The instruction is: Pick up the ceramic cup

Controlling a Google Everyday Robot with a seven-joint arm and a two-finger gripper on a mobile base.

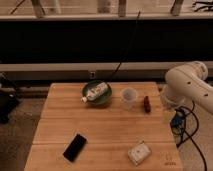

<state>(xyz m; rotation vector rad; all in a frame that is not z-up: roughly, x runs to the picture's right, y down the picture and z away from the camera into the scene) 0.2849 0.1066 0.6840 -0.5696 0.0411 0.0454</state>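
Observation:
The ceramic cup (129,97) is small, pale and whitish. It stands upright on the wooden table (100,127) near the far edge, right of the middle. My white arm (190,85) hangs over the table's right side. My gripper (168,102) is at the arm's lower end, by the table's right edge. It is to the right of the cup and apart from it, with a small brown object (147,103) lying between them.
A green bowl (97,95) holding a white bottle (96,91) stands left of the cup. A black phone (75,147) lies front left and a white packet (139,152) front right. Cables (180,127) hang off the table's right side. A dark wall runs behind.

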